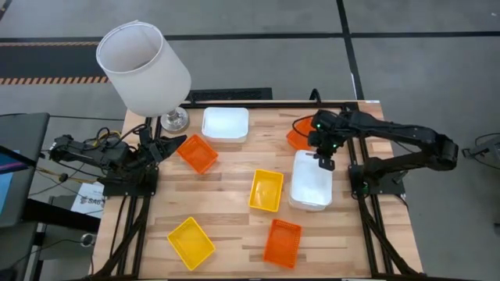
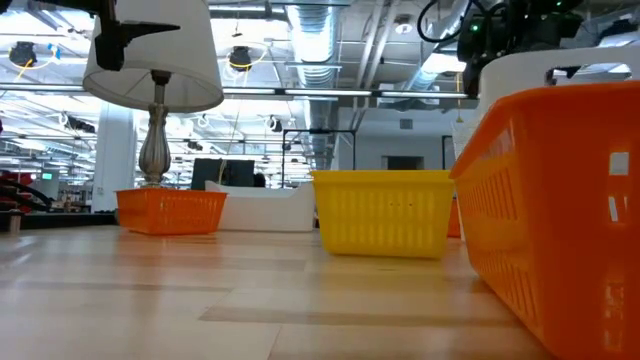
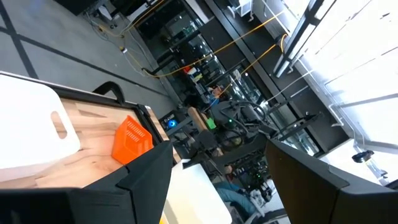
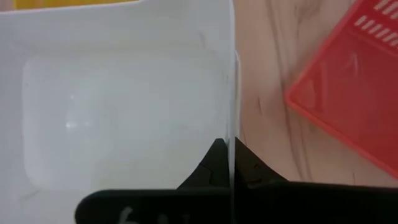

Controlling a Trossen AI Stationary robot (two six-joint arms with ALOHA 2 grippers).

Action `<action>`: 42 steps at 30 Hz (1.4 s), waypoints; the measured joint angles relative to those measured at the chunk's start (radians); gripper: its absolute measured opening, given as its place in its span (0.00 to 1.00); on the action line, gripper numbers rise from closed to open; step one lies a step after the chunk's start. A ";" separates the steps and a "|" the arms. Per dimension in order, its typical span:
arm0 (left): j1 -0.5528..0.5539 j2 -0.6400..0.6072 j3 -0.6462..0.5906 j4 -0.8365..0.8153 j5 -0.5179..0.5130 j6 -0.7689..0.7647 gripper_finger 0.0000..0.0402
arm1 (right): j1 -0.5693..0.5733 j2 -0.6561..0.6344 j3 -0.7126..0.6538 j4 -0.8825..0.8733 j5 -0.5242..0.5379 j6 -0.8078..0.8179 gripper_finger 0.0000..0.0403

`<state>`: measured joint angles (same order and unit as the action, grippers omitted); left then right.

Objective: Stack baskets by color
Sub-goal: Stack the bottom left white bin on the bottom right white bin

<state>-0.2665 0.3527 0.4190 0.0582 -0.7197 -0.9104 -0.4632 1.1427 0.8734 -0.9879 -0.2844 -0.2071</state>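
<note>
Currently right gripper [image 4: 229,163] clamped on rim of white shallow plastic basket [image 1: 311,181], right of table centre, seemingly over second white one. Keep wall pinched, lower level, corners aligned, then release. Mind orange basket [image 1: 298,139] just behind. Left gripper [image 1: 160,148] waits by lamp, fingers apart.

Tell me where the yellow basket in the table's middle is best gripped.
The yellow basket sits upright, open side up, clear of its neighbours. Probably best taken from above, jaws straddling one thin rim wall, one inside and one outside, much as the right gripper pinches the white basket.
</note>
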 joint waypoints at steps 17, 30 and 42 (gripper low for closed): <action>0.000 0.000 0.000 0.000 0.000 0.009 0.61 | -0.003 0.009 0.000 -0.001 -0.030 0.000 0.00; 0.000 0.000 0.000 0.000 -0.001 0.009 0.61 | -0.004 0.009 -0.084 0.053 -0.004 0.017 0.00; 0.000 0.000 0.000 0.000 -0.003 0.009 0.61 | -0.004 0.009 -0.085 0.058 0.033 0.016 0.15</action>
<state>-0.2665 0.3527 0.4191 0.0578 -0.7223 -0.9013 -0.4671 1.1519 0.7887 -0.9302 -0.2516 -0.1909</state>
